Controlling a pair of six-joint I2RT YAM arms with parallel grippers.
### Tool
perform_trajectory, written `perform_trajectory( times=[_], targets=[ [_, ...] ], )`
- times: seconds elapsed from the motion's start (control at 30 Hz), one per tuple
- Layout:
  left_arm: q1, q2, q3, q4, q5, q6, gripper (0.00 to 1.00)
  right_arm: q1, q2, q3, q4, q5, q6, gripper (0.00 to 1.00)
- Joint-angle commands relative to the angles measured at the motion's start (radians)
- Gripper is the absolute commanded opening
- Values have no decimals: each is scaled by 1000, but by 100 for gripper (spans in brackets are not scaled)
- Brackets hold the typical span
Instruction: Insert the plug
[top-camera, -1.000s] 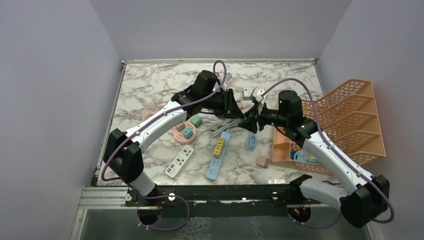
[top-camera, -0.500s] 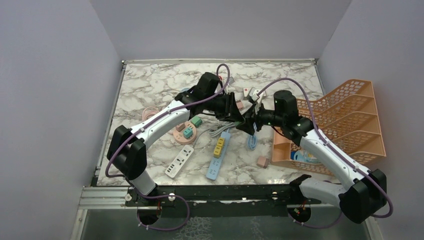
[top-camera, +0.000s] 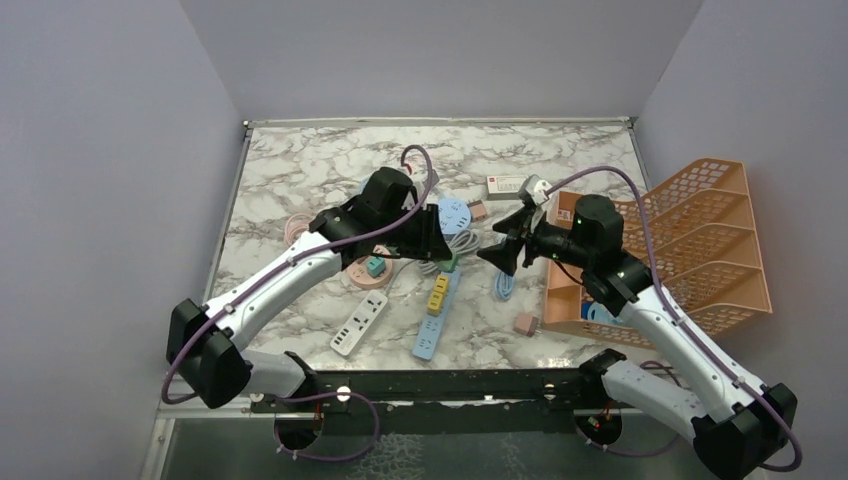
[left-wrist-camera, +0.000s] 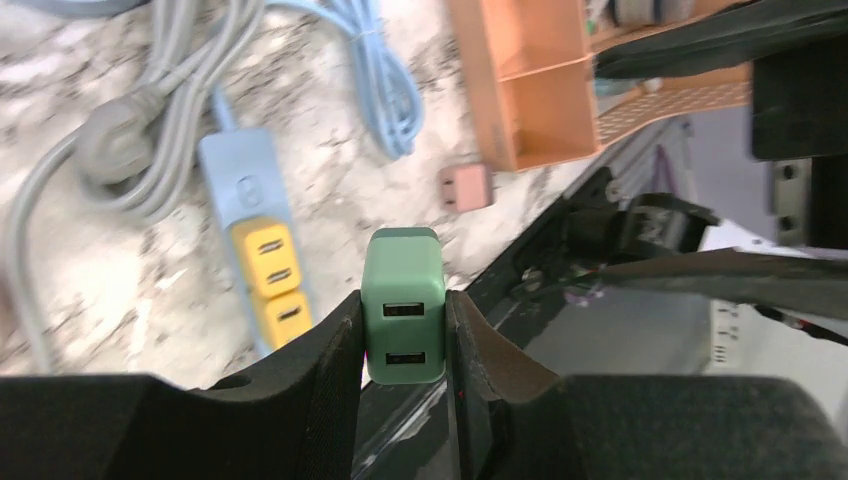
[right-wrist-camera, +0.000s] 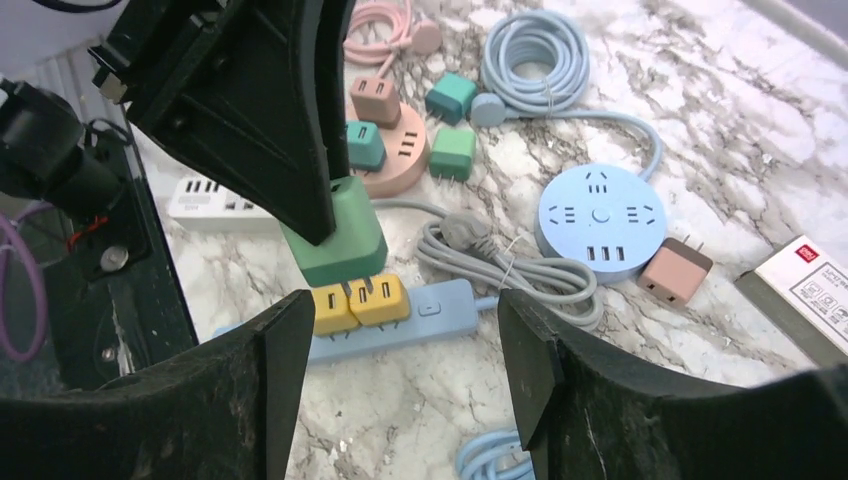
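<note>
Left jaws are clamping the green plug (left-wrist-camera: 403, 305) by its two side faces, its face with two ports pointing back at the wrist camera. Right jaws are standing wide apart and gripping nothing, hanging near the left arm's tip and looking onto it. In the right wrist view the plug is hanging over the socket end of the blue strip (right-wrist-camera: 440, 305), just beside the two yellow plugs (right-wrist-camera: 360, 300) already sitting in it; the plug is not touching the strip. Its prongs are not showing in any view. The strip is lying on the bench (top-camera: 300, 170) at centre, with the grey cord (right-wrist-camera: 500, 265) bundled just behind it. A round blue hub (right-wrist-camera: 600, 215) is lying past the cord, a pink adapter (right-wrist-camera: 676, 272) just beside it. A pink hub (right-wrist-camera: 400, 150) is carrying several small adapters on the left side, and a white strip (top-camera: 360, 323) is lying near the front edge. An orange rack (top-camera: 690, 240) is leaning at the bench's right side.
</note>
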Motion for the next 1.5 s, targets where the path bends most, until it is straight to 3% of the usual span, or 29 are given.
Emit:
perform_trajectory(
  times=[0.0,0.3,0.7,1.0,1.47],
  targets=[
    [-9,-114,-71,-93,-161,62,0,-2,-78,-93,147,115,158,66],
    [-215,-208,-196,-191,-398,-36,0,-3,-62,-141,188,436,404,62],
    [-407,-111,-261,-195,-634,-139,0,-2,51,-115,87,515,548,58],
    [-439,-79,-294,-105,-734,-171,0,-2,57,-127,97,512,548,58],
    [-438,-78,-358,-21,-679,-194,0,-2,70,-125,88,519,540,58]
  ],
)
